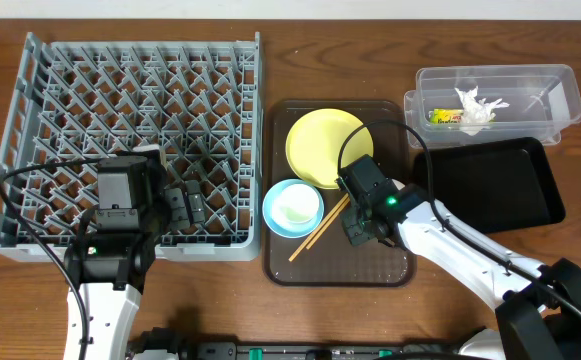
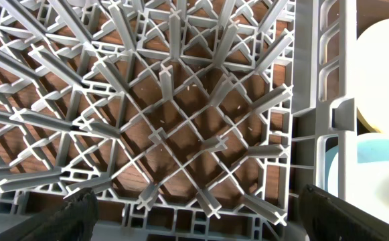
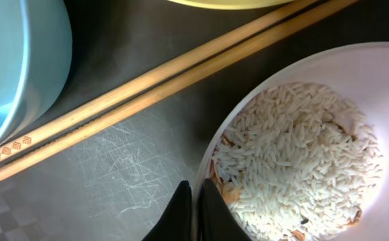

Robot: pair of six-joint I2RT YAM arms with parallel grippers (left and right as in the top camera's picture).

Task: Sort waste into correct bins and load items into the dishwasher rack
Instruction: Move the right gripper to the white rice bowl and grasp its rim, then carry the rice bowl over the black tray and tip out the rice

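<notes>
A brown wooden table (image 1: 350,50) carries a dark brown rectangular serving tray (image 1: 370,265). On that tray the right gripper (image 3: 195,194) pinches the rim of a round white bowl (image 3: 355,63). Left of the tray, the left gripper (image 2: 197,207) gapes empty over the grey pegged plastic rack (image 1: 130,100).

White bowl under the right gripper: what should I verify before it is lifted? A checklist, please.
1. Right gripper shut on white bowl rim: ok.
2. Food scraps inside the bowl, none seen outside: ok.
3. Chopsticks not resting on the bowl: ok.
4. Black tray bare for the scraps: ok.
5. Left gripper open, away over the rack: ok.
6. Grip firm enough: cannot tell.
</notes>
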